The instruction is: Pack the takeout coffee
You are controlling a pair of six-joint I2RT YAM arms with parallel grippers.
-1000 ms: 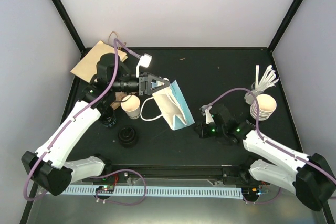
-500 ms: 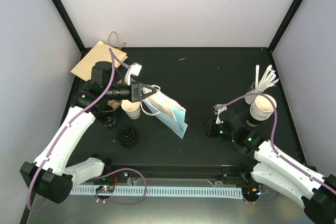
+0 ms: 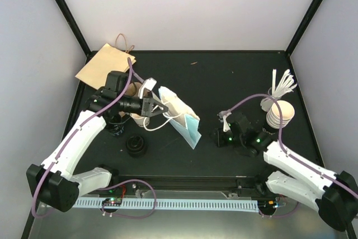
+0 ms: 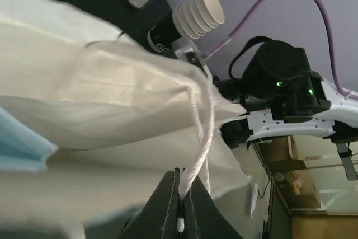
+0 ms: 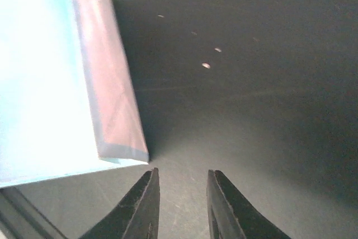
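Takeout coffee (image 3: 115, 129) waits beside the bag (image 3: 179, 113); left hand (image 3: 151, 106) pinches its handle (image 4: 198, 138); right hand (image 5: 180, 194), slightly spread, should open it.

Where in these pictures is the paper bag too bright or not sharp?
Right wrist view: glare washes out the white paper bag with blue sides; the black table is dim. Left wrist view: the bag, close to the lens, looks soft; the stack of white paper cups is sharper. Top view: evenly lit, sharp.
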